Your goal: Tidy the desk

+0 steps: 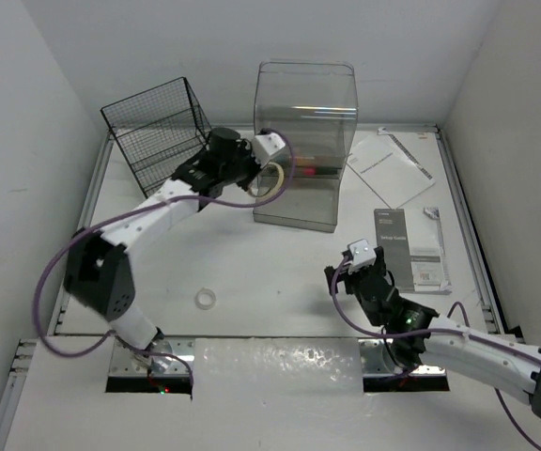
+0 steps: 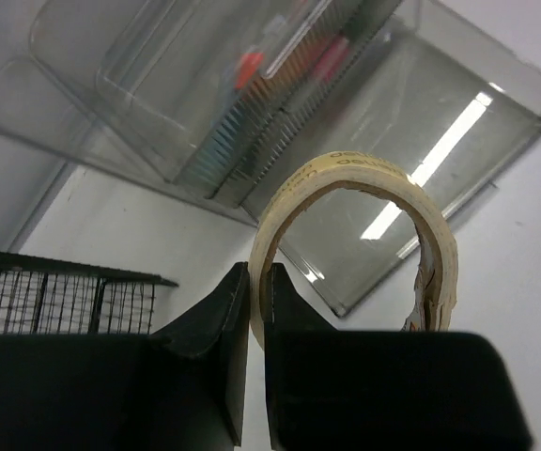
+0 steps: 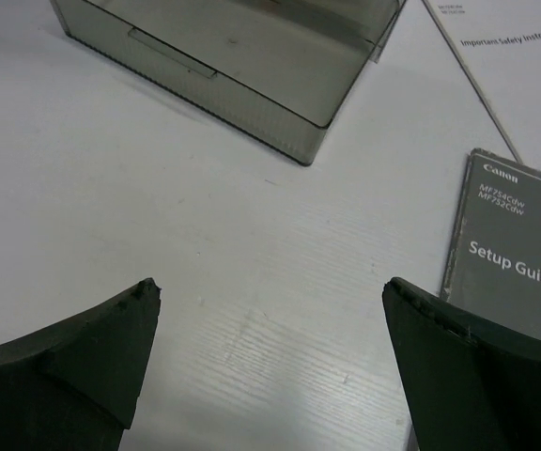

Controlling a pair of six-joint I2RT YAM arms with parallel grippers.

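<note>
The desk (image 1: 270, 268) is a large white tabletop with a thin raised rim. My left gripper (image 1: 259, 175) is raised at the back, beside the left front of a clear plastic drawer box (image 1: 303, 141). It is shut on the edge of a beige tape roll (image 1: 274, 180). In the left wrist view the jaws (image 2: 259, 282) pinch the left side of the roll's ring (image 2: 346, 167), with the box (image 2: 252, 85) behind. My right gripper (image 1: 355, 272) is open and empty low over the desk (image 3: 158, 169); it also shows in the right wrist view (image 3: 269, 287).
A black wire basket (image 1: 158, 132) stands tilted at the back left. A small clear tape roll (image 1: 205, 299) lies at the front left. A grey Setup Guide booklet (image 1: 407, 246) (image 3: 515, 254) and white paper sheets (image 1: 393, 167) lie on the right.
</note>
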